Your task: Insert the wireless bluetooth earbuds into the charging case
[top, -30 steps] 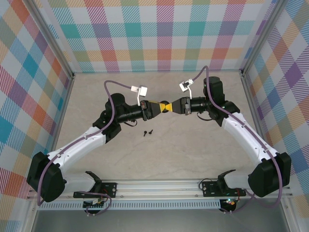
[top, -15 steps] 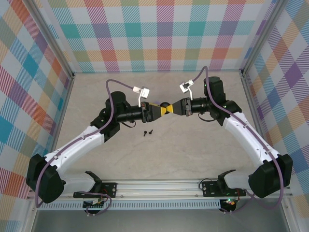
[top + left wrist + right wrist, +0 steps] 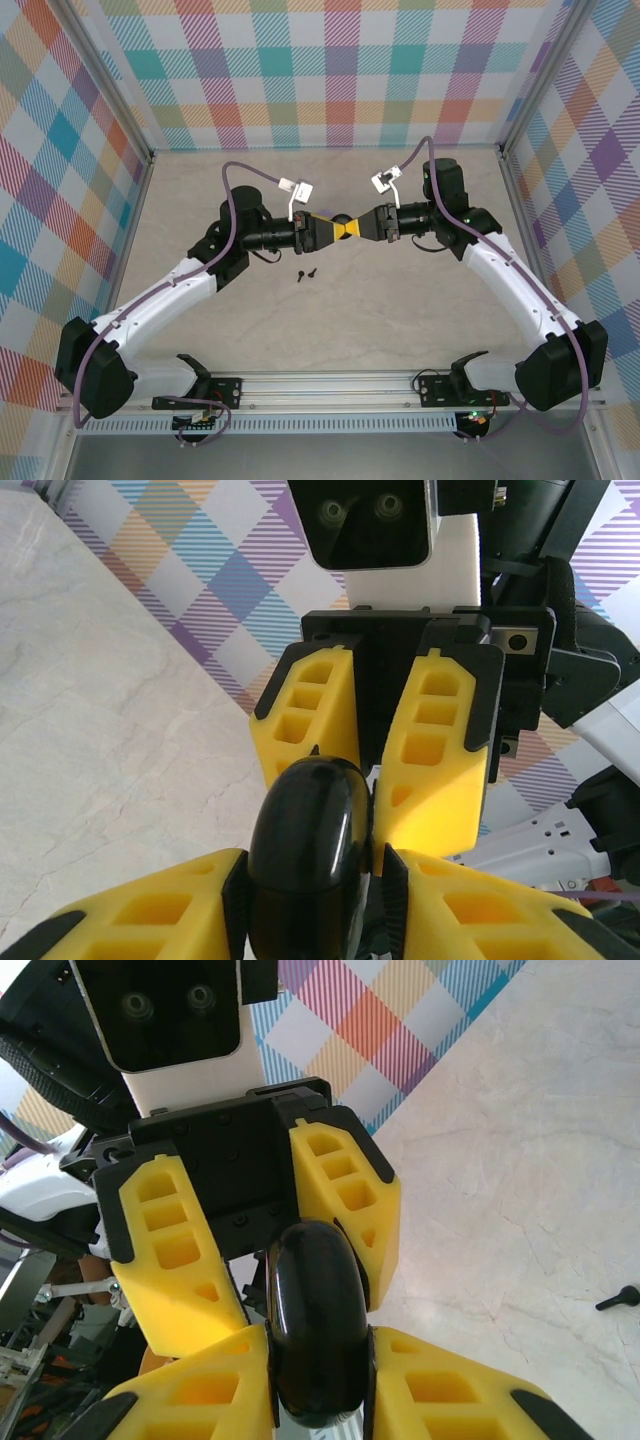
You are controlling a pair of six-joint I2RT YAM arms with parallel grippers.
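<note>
The black charging case [image 3: 343, 219] hangs in the air above mid-table, held from both sides. My left gripper [image 3: 337, 227] reaches it from the left and my right gripper [image 3: 351, 227] from the right, their yellow fingertips meeting. In the left wrist view the glossy case [image 3: 305, 850] fills my left gripper [image 3: 315, 885]; one pad presses it and the other is a sliver away. In the right wrist view my right gripper [image 3: 320, 1370] is clamped on the case [image 3: 315, 1310]. Two tiny black earbuds [image 3: 306, 273] lie on the table below, one of which [image 3: 618, 1298] shows at the edge of the right wrist view.
The pale marbled tabletop [image 3: 380, 310] is walled by plaid panels [image 3: 330, 70] at the back and sides. A metal rail [image 3: 330, 385] with the arm mounts runs along the near edge.
Both grippers and the case have shifted slightly. My left jaws widened a little around the case. The earbuds have not moved.
</note>
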